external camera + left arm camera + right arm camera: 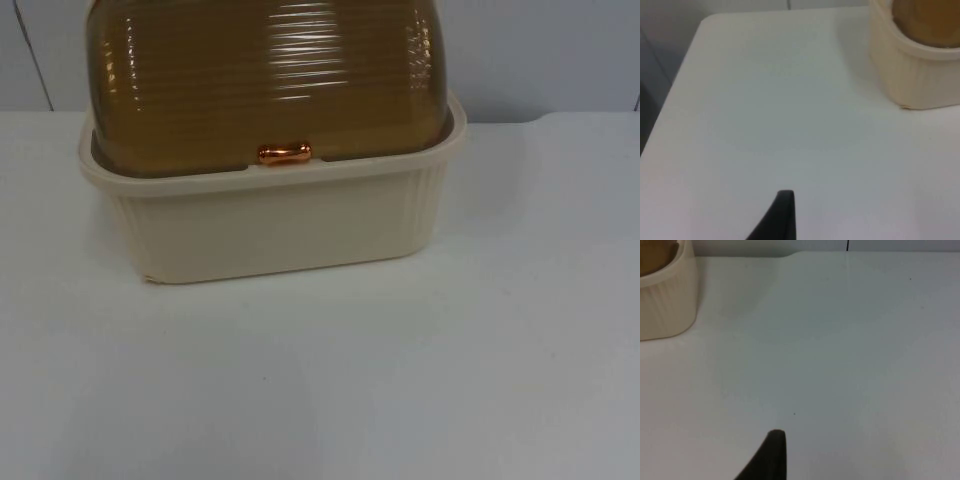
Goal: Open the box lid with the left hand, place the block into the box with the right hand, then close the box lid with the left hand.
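Now you are heading the left gripper (782,220), grip state unreadable, toward the copper handle (284,153) of the shut amber lid (265,80) at the table's (320,380) far edge; hook under it squarely.

Box lid (265,80) top cut off by frame edge; box interior hidden behind tinted lid.

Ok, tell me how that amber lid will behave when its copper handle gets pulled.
The lid looks like thin ribbed translucent plastic, so probably light and fairly stiff. Its small copper handle is glossy and rounded, so fingers may slip on it. The cream box seems a broad, flat-bottomed plastic shell: unlikely to tip, though it might slide on the smooth white table.
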You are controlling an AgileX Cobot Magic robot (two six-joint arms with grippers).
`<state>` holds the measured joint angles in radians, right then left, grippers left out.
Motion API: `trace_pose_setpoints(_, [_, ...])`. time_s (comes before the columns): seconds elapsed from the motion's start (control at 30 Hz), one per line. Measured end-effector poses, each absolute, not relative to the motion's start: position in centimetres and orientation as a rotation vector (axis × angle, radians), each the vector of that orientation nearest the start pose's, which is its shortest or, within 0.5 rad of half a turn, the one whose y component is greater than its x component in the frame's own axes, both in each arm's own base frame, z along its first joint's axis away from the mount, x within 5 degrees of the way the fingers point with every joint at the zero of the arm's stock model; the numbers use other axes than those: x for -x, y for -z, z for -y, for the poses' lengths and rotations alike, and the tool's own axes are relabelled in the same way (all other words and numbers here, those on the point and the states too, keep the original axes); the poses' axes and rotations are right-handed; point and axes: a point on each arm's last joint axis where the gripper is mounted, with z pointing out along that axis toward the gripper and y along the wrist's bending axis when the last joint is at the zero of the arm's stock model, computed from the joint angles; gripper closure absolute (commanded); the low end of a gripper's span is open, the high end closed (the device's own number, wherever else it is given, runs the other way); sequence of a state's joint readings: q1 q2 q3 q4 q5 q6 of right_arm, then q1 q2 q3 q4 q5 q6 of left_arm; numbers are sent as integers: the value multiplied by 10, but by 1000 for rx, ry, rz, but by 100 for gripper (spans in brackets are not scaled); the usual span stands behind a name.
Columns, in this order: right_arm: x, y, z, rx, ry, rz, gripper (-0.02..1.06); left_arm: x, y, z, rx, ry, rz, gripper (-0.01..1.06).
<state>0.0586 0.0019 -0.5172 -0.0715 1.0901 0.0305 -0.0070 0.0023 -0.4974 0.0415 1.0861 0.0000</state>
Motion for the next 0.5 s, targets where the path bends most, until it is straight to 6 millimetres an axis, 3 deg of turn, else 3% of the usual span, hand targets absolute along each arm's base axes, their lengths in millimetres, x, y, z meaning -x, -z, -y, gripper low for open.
trace_pose_setpoints(0.5, [8,-280,6,22,29,-2056,2,5,-275,-5,31,-55,-2073,0])
